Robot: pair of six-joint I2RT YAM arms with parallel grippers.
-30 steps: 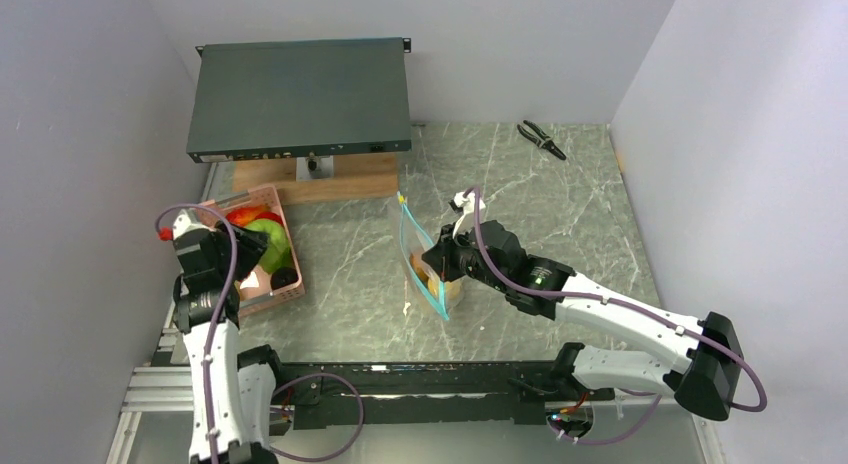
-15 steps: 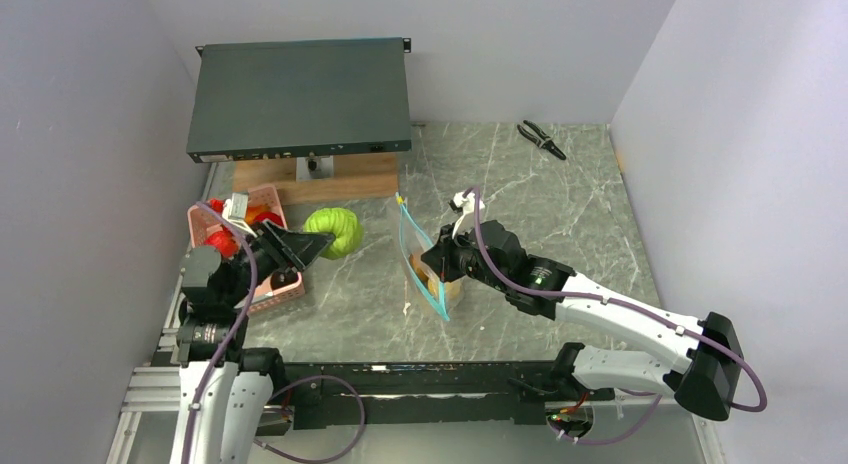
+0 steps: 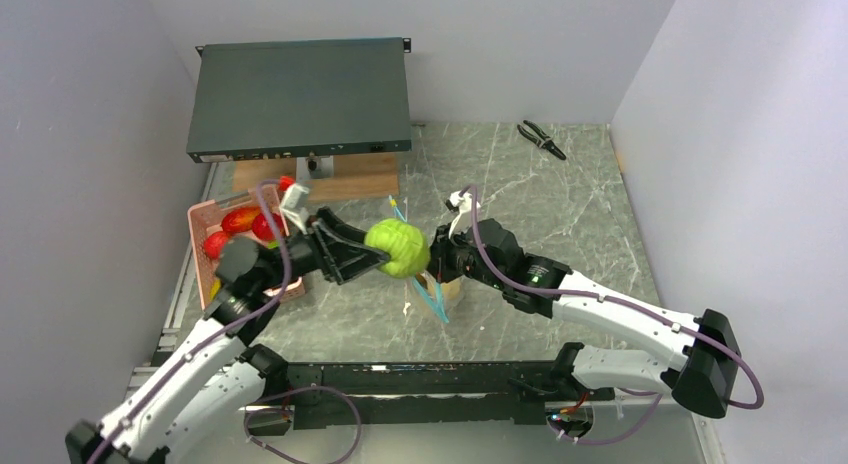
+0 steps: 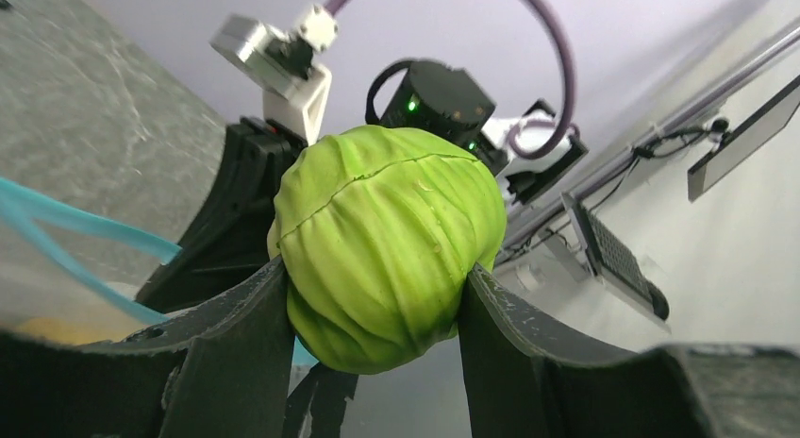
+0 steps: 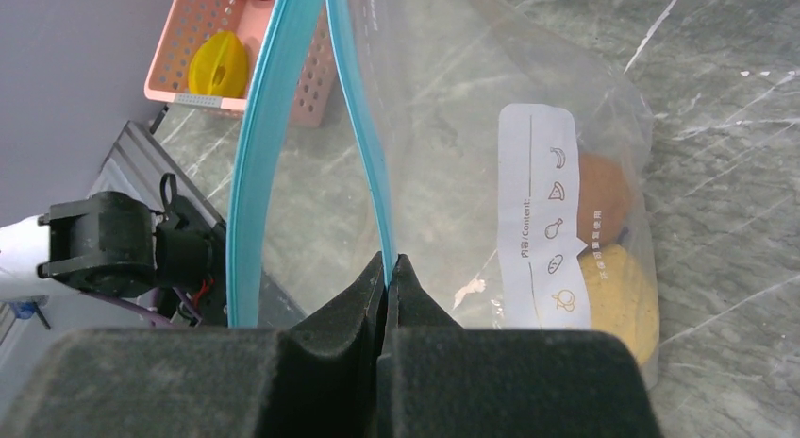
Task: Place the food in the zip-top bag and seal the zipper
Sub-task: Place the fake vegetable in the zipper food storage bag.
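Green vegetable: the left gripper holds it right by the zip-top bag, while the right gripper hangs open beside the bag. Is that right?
Not quite. The left gripper does hold the green vegetable by the zip-top bag, but the right gripper is not open. The right wrist view shows its jaws shut on the teal zipper.

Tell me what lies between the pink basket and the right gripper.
In the top view, the left gripper, closed on the round green vegetable, fills that stretch. Just past it, the right gripper pinches the teal zipper.
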